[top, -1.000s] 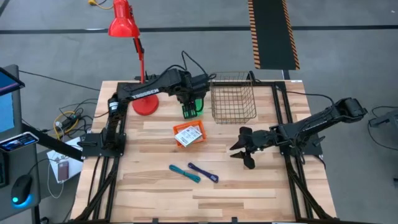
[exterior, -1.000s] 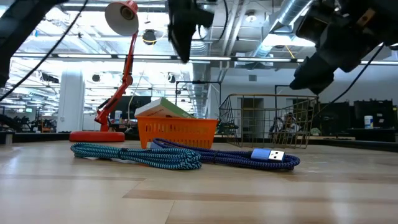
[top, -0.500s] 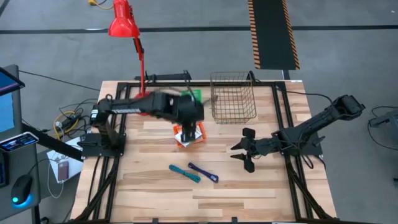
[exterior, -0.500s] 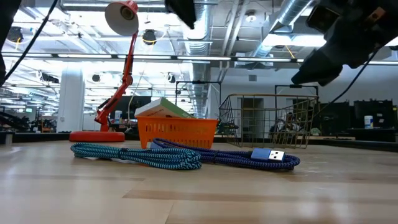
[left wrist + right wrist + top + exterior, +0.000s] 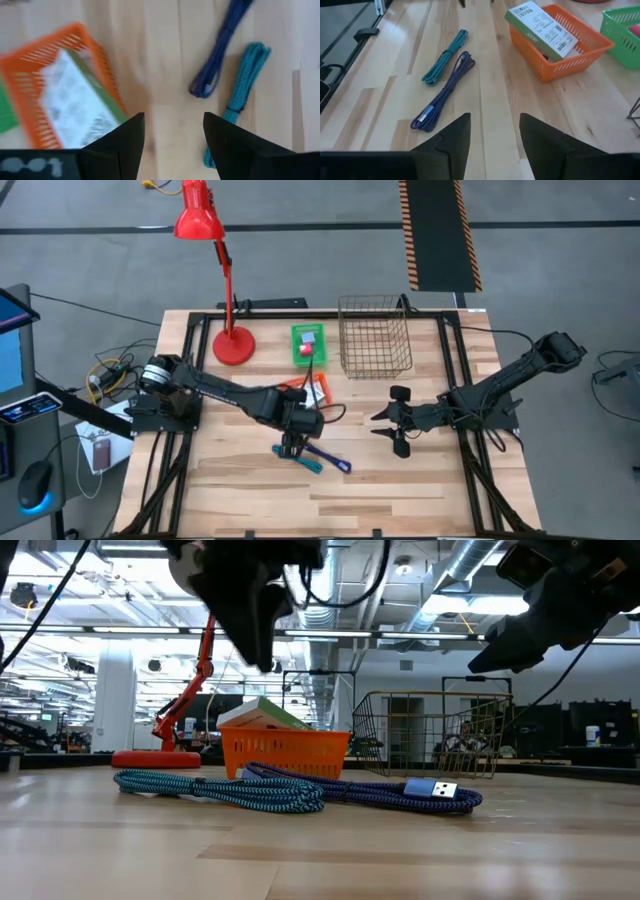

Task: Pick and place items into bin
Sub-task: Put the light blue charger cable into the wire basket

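The teal cable and the blue cable lie coiled side by side on the table, near its middle. In the left wrist view the teal cable and blue cable lie ahead of the spread fingers, off to one side of the gap, neither touched. The left gripper hangs over the teal cable's end, fingers apart and empty.

Just behind the cables sits an orange basket with a white and green printed box leaning in it. A green basket holding a red thing stands farther back, between the red lamp base and the wire bin.

The right gripper hovers to the right of the cables, well apart from them, fingers open, holding nothing.
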{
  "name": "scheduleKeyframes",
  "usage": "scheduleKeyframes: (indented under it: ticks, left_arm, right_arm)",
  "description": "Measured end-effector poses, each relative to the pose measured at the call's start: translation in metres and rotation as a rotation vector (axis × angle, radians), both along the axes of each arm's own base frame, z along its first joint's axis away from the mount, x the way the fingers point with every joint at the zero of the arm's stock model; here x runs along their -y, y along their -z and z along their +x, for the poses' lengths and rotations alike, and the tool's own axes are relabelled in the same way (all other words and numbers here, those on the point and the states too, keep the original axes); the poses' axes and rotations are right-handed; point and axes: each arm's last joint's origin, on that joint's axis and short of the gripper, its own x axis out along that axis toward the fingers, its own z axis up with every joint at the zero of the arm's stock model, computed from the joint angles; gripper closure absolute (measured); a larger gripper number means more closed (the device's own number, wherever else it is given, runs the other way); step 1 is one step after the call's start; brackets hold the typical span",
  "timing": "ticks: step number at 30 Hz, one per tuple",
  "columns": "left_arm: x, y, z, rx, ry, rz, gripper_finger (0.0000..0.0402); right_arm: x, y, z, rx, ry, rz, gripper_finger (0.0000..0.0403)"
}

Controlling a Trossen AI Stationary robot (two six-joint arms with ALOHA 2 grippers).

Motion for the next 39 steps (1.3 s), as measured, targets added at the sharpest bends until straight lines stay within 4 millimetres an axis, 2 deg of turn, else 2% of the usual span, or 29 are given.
scheduleKeyframes:
  ticks: [6, 12, 20, 30, 36, 39]
  left_arm:
    - [0.013, 0.024, -0.006, -0.016, -0.012, -0.046, 0.0209]
    - [0.029, 0.038, -0.011, -0.076, -0.002, -0.143, 0.0209]
    - [0.056, 0.064, -0.014, -0.158, 0.057, -0.115, 0.0209]
    - [0.053, 0.099, -0.007, -0.257, 0.033, -0.051, 0.0209]
    - [0.053, 0.111, -0.003, -0.296, 0.047, -0.083, 0.021]
    - [0.054, 0.113, -0.003, -0.304, 0.056, -0.079, 0.0223]
  right_arm:
    - [0.0, 0.001, -0.001, -0.012, 0.0, -0.006, 0.0239]
    - [0.001, 0.002, -0.001, -0.021, -0.001, -0.007, 0.0239]
    - [0.001, 0.003, -0.002, -0.033, 0.001, -0.014, 0.0239]
    - [0.001, 0.003, -0.002, -0.037, 0.002, -0.017, 0.0239]
    - [0.002, 0.004, -0.002, -0.04, 0.013, -0.025, 0.0239]
    - [0.002, 0.004, -0.002, -0.039, 0.016, -0.027, 0.0239]
